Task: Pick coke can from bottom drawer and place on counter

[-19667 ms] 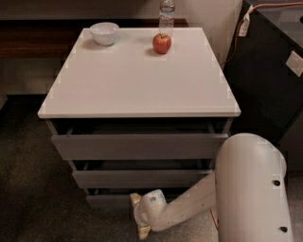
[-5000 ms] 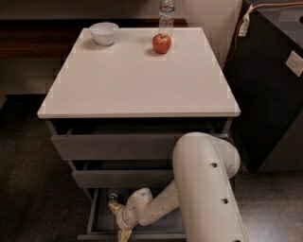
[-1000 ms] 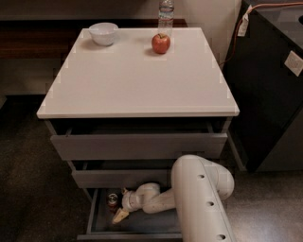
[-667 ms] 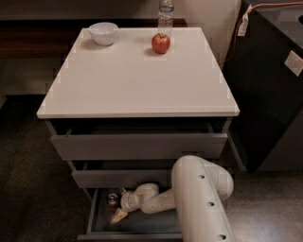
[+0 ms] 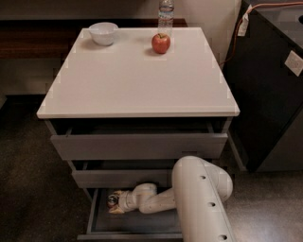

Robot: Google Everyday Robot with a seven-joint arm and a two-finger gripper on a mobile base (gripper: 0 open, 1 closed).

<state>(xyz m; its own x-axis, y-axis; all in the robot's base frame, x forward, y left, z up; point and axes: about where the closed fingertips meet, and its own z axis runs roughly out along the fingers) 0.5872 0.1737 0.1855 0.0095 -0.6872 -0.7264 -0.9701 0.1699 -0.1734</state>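
The bottom drawer is pulled open, showing a dark inside. The coke can, a small red can with a silver top, stands at the drawer's back left. My gripper reaches into the drawer from the right and sits right at the can, partly covering its right side. My white arm rises out of the drawer at the lower right. The white counter is the cabinet's flat top above.
A red apple, a white bowl and a clear water bottle stand along the counter's far edge. The top drawer and middle drawer are slightly ajar. A dark cabinet stands to the right.
My gripper has moved down and into the drawer, from outside it to sitting against the coke can. The can has not moved.
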